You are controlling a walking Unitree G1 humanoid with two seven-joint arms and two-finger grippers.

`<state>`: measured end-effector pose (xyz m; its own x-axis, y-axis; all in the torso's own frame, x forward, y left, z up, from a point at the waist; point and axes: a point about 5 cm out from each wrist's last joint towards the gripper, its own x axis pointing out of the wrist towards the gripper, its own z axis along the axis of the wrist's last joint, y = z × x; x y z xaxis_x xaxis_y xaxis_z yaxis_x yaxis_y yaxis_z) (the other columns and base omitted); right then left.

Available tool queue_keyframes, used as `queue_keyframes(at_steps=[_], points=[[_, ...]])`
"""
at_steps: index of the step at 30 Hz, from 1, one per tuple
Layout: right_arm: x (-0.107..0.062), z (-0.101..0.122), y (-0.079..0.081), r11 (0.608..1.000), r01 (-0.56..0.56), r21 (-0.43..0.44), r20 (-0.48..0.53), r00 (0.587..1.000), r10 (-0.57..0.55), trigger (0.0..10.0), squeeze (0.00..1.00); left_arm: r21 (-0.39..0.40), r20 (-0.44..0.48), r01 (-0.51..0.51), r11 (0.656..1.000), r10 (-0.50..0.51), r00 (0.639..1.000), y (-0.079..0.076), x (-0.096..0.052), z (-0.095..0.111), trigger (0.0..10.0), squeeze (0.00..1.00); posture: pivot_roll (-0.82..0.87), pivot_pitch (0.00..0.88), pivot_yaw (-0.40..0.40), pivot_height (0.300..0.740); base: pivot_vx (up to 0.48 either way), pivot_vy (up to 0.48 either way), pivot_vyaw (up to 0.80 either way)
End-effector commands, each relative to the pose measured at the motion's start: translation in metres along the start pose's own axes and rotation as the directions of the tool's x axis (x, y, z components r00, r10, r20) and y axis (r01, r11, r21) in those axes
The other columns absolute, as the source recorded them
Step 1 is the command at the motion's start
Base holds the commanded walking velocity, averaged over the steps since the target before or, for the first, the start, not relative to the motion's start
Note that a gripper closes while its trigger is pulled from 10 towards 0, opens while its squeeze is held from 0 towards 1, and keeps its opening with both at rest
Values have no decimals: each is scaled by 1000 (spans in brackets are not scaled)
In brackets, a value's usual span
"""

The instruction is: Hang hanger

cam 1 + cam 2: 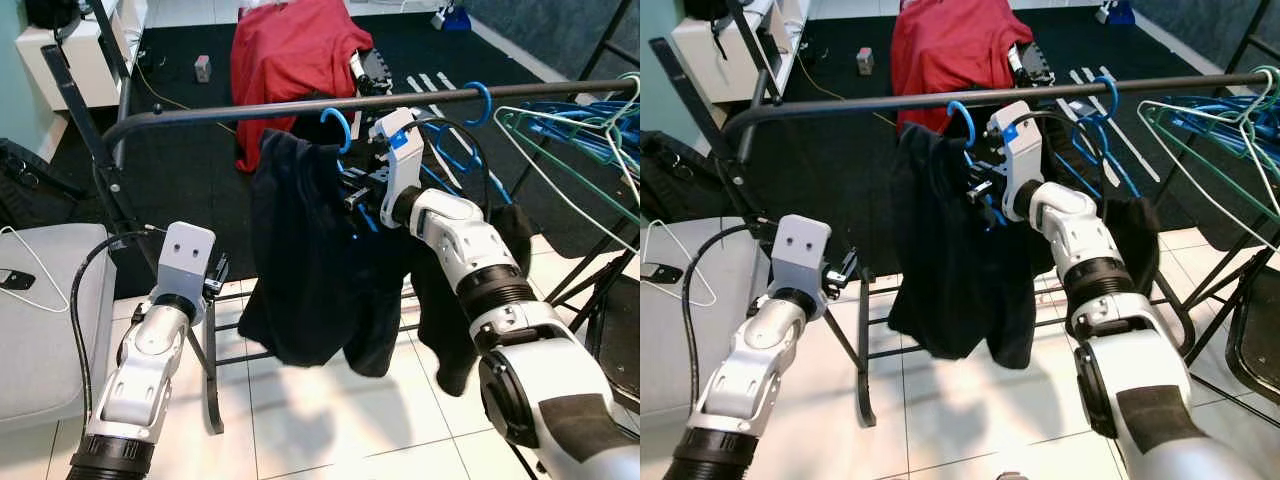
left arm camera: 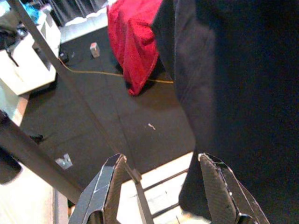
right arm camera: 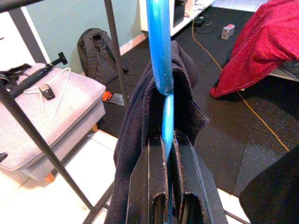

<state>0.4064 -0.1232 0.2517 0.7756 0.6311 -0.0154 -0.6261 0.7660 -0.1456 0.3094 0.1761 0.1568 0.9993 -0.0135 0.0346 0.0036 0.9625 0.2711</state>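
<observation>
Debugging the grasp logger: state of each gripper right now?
Left gripper: open, holding nothing, low beside the dark garment.
Right gripper: shut on the blue hanger that carries the garment, just under the rail.

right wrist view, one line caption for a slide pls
Right claw shut on the blue hanger carrying a dark garment, grey ottoman beyond.

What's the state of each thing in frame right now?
blue hanger: hook just under the rail, not over it, pinched in the right gripper.
dark garment: draped on the blue hanger.
left gripper: open, low beside the garment.
rail: spare hangers bunched at its right end.
</observation>
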Motion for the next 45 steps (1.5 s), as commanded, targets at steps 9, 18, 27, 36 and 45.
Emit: queue_keyframes(at_steps=[9,18,27,36,45], points=[[1,28,-9,998,15,-53,97,995,-10,10000,0,-10,-3,-1,1000,1,1000,-4,-5,-2,10000,0,-85,223,-39,740,0,0,0],[7,37,-1,986,20,-163,136,991,3,10000,0,-15,3,0,1000,0,1000,-5,-10,-3,10000,0,-89,225,-47,740,0,0,0],[11,39,7,908,175,-381,197,975,-105,10000,0,-20,7,16,1000,-16,1000,-10,-10,-2,10000,0,-94,221,-32,740,0,0,0],[11,32,11,895,184,-407,215,971,-102,10000,0,-10,9,29,1000,-29,1000,-12,-10,-2,10000,0,-89,217,-27,740,0,0,0],[3,58,3,836,348,-424,386,905,-181,10000,0,5,25,38,999,-38,999,-14,-10,-1,10000,0,-93,211,-21,740,0,0,0]])
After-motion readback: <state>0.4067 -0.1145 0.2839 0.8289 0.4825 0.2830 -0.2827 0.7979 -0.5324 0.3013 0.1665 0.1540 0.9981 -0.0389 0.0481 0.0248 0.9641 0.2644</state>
